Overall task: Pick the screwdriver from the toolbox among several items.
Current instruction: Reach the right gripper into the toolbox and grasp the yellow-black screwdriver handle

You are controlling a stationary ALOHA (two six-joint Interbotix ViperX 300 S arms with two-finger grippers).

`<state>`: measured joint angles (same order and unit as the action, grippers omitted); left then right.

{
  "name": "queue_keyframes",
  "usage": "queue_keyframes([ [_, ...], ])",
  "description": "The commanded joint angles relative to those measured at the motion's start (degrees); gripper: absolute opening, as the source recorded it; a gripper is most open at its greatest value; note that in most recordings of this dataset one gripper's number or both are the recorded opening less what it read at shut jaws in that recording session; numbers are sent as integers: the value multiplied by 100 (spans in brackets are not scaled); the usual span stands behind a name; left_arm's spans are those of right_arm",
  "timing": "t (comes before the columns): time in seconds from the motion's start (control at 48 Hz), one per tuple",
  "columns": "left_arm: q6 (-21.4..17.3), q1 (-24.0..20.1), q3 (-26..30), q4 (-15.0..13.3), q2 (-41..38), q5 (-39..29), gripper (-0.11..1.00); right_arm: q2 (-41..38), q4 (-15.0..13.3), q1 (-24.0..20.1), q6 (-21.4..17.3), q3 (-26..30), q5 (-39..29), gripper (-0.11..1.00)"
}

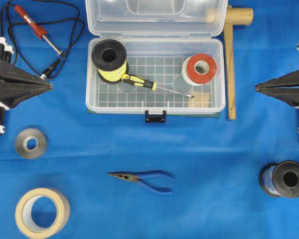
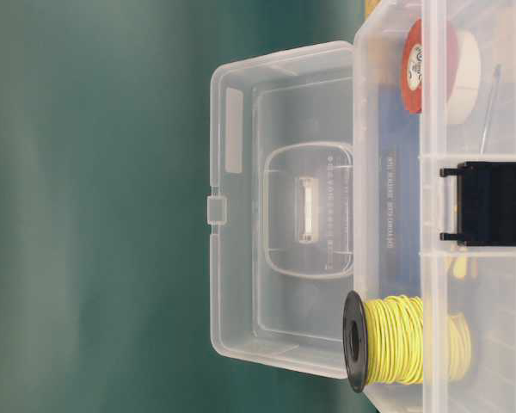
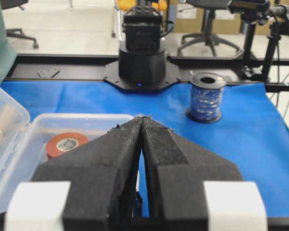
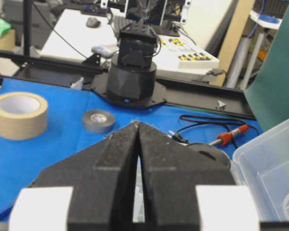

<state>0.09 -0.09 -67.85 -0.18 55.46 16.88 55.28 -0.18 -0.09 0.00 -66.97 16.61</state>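
Fingers pressed together on both the left gripper point(image 1: 51, 85) and right gripper point(image 1: 256, 88). Screwdriver point(image 1: 154, 85) in the toolbox point(image 1: 92, 84) looks light, stiff; best pinched at its handle.

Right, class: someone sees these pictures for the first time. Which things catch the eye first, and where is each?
The open clear toolbox at the top middle of the blue cloth stands out first. Inside it, the screwdriver lies slantwise between the yellow wire spool on the left and the red tape roll on the right. Below the box, blue-handled pliers lie alone on the cloth.
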Motion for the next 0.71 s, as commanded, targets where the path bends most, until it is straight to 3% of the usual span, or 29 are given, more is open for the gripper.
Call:
queue_keyframes([
  [0.0,0,0,79,-176,-123,79,0,-88,44,26,-26,114,18,0],
  [0.208,26,0,79,-185,-281,255,0,-949,325,185,-255,1055,-1028,0],
  [0.479,18,-9,88,-176,-527,598,0,-2689,369,791,-642,2593,-2602,0],
  [0.625,18,0,97,-185,-668,729,0,-3683,369,984,-1125,3322,-3261,1],
  [0.688,18,-9,114,-176,-721,800,0,-4025,352,1046,-1362,3647,-3568,8],
])
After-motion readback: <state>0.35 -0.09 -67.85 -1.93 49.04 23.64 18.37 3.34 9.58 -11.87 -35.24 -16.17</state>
